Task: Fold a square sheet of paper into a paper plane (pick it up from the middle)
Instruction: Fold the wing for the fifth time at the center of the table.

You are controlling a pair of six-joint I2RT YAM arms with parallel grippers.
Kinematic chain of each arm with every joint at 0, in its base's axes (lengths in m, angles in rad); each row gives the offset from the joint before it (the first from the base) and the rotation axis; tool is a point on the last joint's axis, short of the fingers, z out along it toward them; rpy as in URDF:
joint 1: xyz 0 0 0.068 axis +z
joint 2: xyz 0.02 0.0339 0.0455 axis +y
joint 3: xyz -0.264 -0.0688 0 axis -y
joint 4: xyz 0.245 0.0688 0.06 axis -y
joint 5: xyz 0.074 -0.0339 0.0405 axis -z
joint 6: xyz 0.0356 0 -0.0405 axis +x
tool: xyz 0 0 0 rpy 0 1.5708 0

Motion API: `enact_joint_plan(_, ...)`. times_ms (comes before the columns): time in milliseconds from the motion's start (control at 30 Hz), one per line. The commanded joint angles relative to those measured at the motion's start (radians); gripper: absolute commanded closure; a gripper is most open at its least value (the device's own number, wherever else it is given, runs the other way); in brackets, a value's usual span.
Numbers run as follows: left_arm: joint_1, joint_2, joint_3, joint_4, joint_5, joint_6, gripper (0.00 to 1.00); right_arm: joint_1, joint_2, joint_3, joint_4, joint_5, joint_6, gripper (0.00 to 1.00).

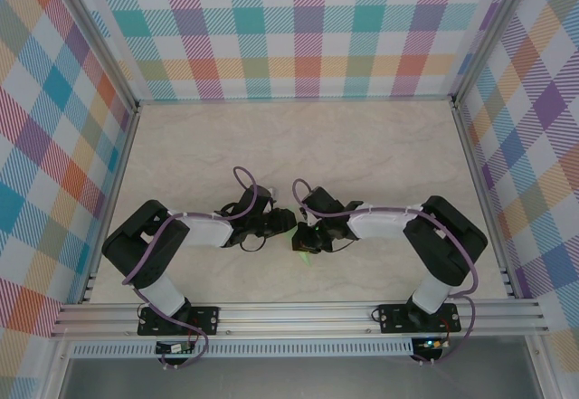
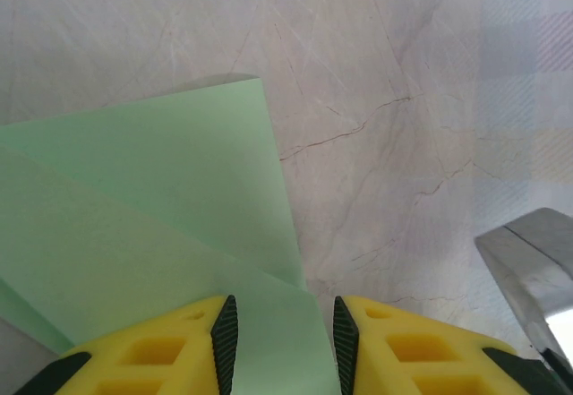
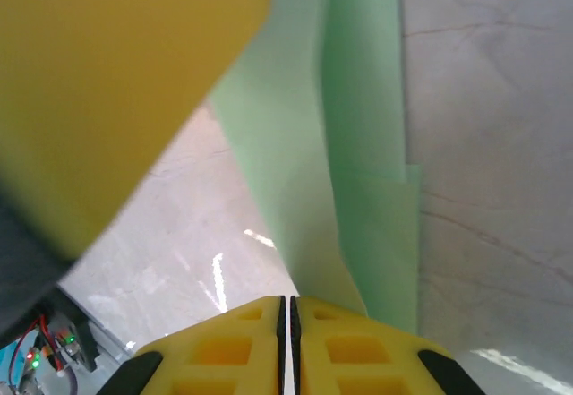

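A pale marble-look tabletop (image 1: 362,146) carries, near its front middle, a thin pale mint-green square sheet of paper (image 2: 152,198), partly folded over itself; it looks feather-light, limp and easily creased, best pinched at a doubled edge. The yellow left hand (image 2: 279,332) straddles it with fingers partly spread; the yellow right hand (image 3: 288,310) is pressed together at its edge, hold unclear.

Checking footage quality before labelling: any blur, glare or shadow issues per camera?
Top external: even light, sharp, paper barely visible. Left wrist: paper crisp, soft shadow along its top edge. Right wrist: big yellow blob out of focus near the lens, glare streaks on the table.
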Motion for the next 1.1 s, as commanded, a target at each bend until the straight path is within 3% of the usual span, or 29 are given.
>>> enact_joint_plan(0, -0.011, 0.053, -0.009, -0.093, -0.007, 0.023, 0.64, -0.008, 0.014, -0.035, 0.017, 0.019, 0.013, 0.88)
enact_joint_plan(300, -0.011, -0.043, 0.046, -0.147, 0.019, 0.062, 0.58, -0.009, 0.052, -0.131, 0.026, 0.013, 0.036, 0.91)
enact_joint_plan(600, -0.011, -0.199, 0.056, -0.230, 0.002, 0.074, 0.54, -0.008, 0.082, -0.102, 0.019, 0.002, 0.030, 0.91)
enact_joint_plan(1067, -0.013, -0.104, 0.001, -0.070, 0.024, 0.024, 0.58, -0.009, 0.088, -0.111, 0.023, 0.002, 0.038, 0.91)
